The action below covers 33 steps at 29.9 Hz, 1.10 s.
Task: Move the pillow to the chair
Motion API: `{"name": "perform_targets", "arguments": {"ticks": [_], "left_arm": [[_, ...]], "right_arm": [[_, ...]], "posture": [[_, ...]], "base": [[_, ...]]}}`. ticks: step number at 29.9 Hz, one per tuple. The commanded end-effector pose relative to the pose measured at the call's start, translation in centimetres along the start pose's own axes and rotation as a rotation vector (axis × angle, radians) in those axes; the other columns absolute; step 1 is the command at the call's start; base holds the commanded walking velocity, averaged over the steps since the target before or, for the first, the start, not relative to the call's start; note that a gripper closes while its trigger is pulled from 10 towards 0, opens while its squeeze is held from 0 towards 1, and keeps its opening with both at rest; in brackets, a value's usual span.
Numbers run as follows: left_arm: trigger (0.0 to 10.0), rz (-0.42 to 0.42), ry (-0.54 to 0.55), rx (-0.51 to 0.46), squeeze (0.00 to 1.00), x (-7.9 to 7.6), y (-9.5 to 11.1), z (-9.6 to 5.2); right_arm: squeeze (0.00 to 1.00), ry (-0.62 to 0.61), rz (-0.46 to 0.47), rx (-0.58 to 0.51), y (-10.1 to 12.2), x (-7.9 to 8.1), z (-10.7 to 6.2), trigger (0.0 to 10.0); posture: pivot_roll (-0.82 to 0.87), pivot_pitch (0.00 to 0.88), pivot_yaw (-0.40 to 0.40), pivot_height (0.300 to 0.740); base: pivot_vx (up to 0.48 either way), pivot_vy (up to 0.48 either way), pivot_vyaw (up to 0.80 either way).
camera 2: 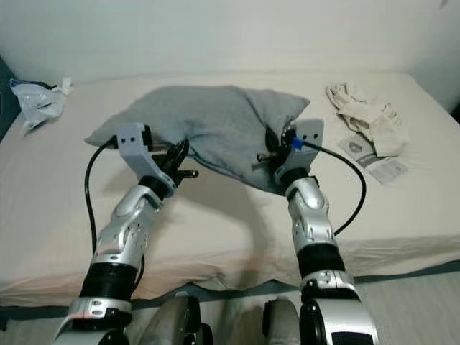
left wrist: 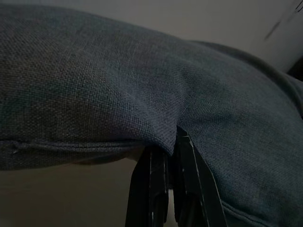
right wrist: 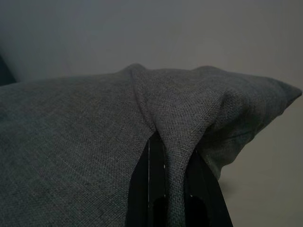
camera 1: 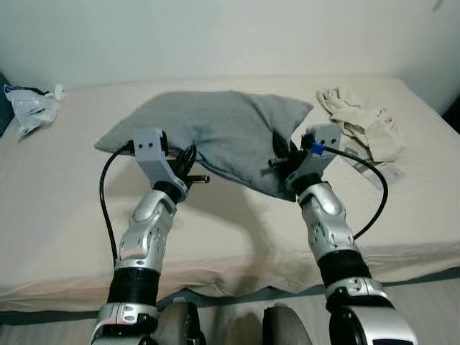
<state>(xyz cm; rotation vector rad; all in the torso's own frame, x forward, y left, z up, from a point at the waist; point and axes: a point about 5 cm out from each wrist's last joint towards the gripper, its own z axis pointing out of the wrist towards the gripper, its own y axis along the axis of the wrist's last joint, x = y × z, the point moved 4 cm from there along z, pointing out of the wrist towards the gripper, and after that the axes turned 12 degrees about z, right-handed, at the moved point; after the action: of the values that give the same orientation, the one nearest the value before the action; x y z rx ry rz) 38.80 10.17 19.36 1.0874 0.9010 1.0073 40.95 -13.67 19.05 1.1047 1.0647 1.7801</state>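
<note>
A grey woven-fabric pillow is recorded above the bed, held up in the air by both grippers and casting a shadow on the cream bed sheet. The near-left edge of the pillow is pinched by the left tool, whose black fingers are seen in the left wrist view pressed together on a fold of the cloth. The near-right corner is pinched by the right tool; in the right wrist view a ridge of fabric is gathered between its fingers. Progress is judged as early: the two-handed grasp and the lift clear of the bed are made, while the carry and the placing on the chair are left to be done; the chair is not to be located from these pictures. Other items are listed as follows: a crumpled clear plastic bag at the far left of the bed, contents not discernible; a heap of cream cloth at the far right; a printed paper sheet just near of that heap. No open container is noted.
</note>
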Motion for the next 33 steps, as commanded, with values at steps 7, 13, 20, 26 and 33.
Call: {"name": "perform_targets", "arguments": {"ticks": [7, 13, 20, 26, 33], "left_arm": [[10.0, 0.075, 0.002, -0.065, 0.00, 0.2, 2.1, -0.1], [10.0, 0.077, 0.006, -0.052, 0.00, 0.2, 1.9, -0.3], [10.0, 0.153, -0.007, -0.022, 0.00, 0.0, 0.9, -0.9], [10.0, 0.158, -0.011, -0.018, 0.00, -0.1, 0.8, -1.0], [10.0, 0.158, -0.013, -0.016, 0.00, -0.2, 0.9, -1.0]], "right_arm": [[0.00, 0.000, 0.009, -0.044, 0.8, -0.1, -0.5, 10.0], [0.00, -0.005, 0.009, -0.040, 0.7, -0.2, -0.7, 10.0], [0.00, -0.013, 0.005, -0.024, 0.0, -0.3, -1.4, 10.0], [0.00, -0.030, -0.026, -0.022, -0.4, -0.5, -1.9, 10.0], [0.00, -0.033, -0.010, 0.010, -1.1, -0.6, -2.2, 10.0]], "posture": [[0.01, 0.080, 0.034, 0.655], [0.01, 0.075, 0.038, 0.675], [0.00, 0.069, 0.042, 0.710], [0.01, 0.068, 0.047, 0.720], [0.01, 0.067, 0.052, 0.720]], "base": [[0.000, 0.000, 0.00], [0.000, 0.000, 0.00], [0.000, 0.000, 0.00], [0.000, 0.000, 0.00], [0.000, 0.000, 0.00]]}}
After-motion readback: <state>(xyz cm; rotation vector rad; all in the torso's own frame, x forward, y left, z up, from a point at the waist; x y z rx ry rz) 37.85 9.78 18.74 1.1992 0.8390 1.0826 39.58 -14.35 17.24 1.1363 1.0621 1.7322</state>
